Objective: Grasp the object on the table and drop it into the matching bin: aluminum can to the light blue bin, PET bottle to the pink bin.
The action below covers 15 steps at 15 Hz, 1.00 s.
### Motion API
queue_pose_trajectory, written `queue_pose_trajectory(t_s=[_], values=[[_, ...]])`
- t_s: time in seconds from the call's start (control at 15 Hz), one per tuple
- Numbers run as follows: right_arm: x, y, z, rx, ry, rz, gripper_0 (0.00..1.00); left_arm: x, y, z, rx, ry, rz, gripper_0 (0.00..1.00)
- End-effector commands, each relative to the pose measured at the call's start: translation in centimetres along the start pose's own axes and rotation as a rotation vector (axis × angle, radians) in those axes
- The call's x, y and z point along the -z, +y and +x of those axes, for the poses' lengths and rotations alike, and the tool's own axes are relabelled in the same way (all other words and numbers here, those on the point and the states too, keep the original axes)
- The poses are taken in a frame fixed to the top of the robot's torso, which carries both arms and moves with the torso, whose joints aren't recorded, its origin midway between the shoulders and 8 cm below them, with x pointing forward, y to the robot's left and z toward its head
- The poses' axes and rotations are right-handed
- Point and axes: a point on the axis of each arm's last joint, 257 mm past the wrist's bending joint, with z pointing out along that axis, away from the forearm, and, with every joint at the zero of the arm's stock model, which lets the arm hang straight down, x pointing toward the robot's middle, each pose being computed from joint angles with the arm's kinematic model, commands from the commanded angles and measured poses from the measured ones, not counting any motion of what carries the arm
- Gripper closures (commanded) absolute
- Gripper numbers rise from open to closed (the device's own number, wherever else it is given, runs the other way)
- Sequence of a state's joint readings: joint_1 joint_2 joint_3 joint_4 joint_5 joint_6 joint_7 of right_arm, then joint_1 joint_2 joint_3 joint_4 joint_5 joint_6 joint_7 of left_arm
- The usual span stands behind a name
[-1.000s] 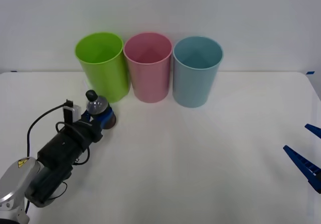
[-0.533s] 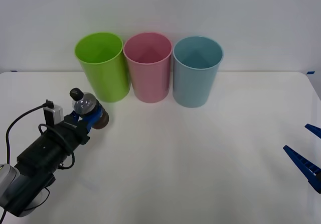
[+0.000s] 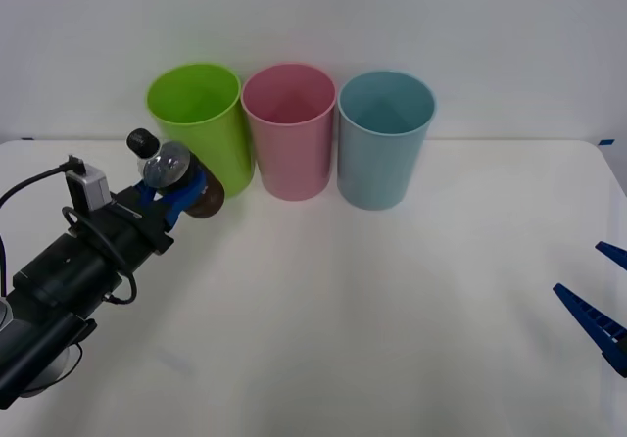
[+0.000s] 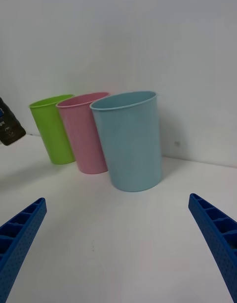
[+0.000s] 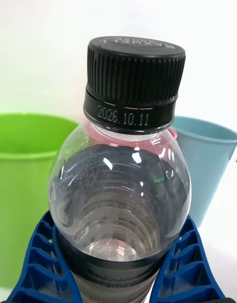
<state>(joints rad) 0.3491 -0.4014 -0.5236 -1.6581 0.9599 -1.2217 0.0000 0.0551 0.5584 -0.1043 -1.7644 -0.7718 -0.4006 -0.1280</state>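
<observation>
My left gripper [image 3: 171, 190] is shut on the PET bottle [image 3: 168, 169], a small clear bottle with a black cap and a dark label band, held up off the table [image 3: 353, 300] in front of the lime green bin [image 3: 199, 128]. The left wrist view has the bottle [image 5: 123, 184] upright between the blue fingers [image 5: 39, 263]. The pink bin [image 3: 289, 128] stands to its right, then the light blue bin [image 3: 384, 138]. My right gripper [image 3: 600, 300] waits open at the table's right edge. In the right wrist view the bottle's [image 4: 9, 123] lower part hangs left of the bins.
The three bins stand in a row at the back of the white table, close against the wall [image 3: 490, 35]. In the right wrist view the light blue bin [image 4: 129, 140] is nearest, with the pink bin [image 4: 83, 132] and the green bin [image 4: 52, 128] behind it.
My left arm has lifted the bottle off the table and pulled it up. It now hangs in front of the green bin. The right arm has not moved.
</observation>
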Motion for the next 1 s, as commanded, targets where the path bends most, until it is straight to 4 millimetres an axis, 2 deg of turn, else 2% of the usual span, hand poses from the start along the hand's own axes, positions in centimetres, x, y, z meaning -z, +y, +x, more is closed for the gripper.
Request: queue_pose_trajectory(t_s=[0.07, 0.33, 0.6, 0.73, 1.0], values=[[0.0, 0.0, 0.0, 0.000, 0.000, 0.000, 0.00, -1.3, -0.9, -3.1, 0.019, -0.053, 0.039, 1.00], [0.0, 0.0, 0.0, 0.000, 0.000, 0.000, 0.00, -2.2, -1.8, -8.0, 0.065, -0.097, 0.106, 1.00], [0.0, 0.0, 0.0, 0.000, 0.000, 0.000, 0.00, -3.2, -2.2, -11.8, 0.104, -0.141, 0.134, 1.00], [0.0, 0.0, 0.0, 0.000, 0.000, 0.000, 0.00, -4.9, -2.6, -12.7, 0.112, -0.151, 0.123, 1.00], [0.0, 0.0, 0.0, 0.000, 0.000, 0.000, 0.00, -9.0, -3.6, -13.0, 0.104, -0.144, 0.097, 1.00]])
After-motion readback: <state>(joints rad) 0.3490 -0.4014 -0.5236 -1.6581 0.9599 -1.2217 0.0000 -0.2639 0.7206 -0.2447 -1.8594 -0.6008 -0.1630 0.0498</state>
